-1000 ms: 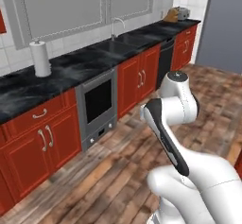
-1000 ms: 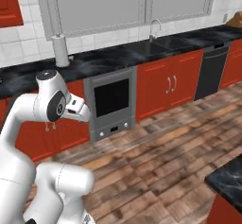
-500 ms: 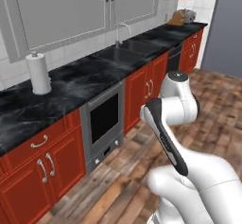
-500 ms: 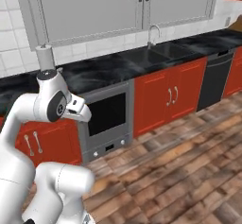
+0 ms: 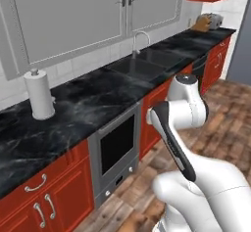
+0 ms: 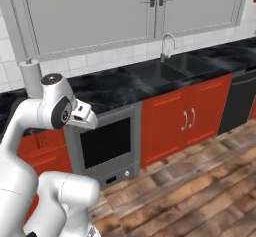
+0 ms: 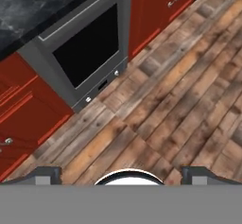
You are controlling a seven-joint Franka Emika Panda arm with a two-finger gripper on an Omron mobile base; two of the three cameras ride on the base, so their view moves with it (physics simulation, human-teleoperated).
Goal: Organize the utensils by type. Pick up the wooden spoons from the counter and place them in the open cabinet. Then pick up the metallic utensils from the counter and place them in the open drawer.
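Note:
The glossy black counter (image 5: 93,104) (image 6: 115,86) runs above red cabinet fronts; its edge also crosses the top left of the hand view (image 7: 33,5). The wooden spoons, the metallic utensils, the open cabinet and the open drawer are out of view. My gripper (image 7: 121,176) is open with nothing between its wide-set fingertips (image 7: 45,175). It hangs above the plank floor in front of the oven, short of the counter. The arm is folded close to the base.
A built-in oven (image 5: 117,148) (image 6: 105,143) (image 7: 90,48) sits under the counter. A paper towel roll (image 5: 40,95) (image 6: 31,78) stands at the left. A sink (image 5: 147,62) (image 6: 175,66) lies further right, a toaster (image 5: 210,21) at the far end. Grey wall cabinets (image 6: 150,11) are shut.
The whole picture has shifted: the base has driven nearer the counter, so oven, sink and paper towel roll look larger. The arm keeps its folded pose and the gripper stays open.

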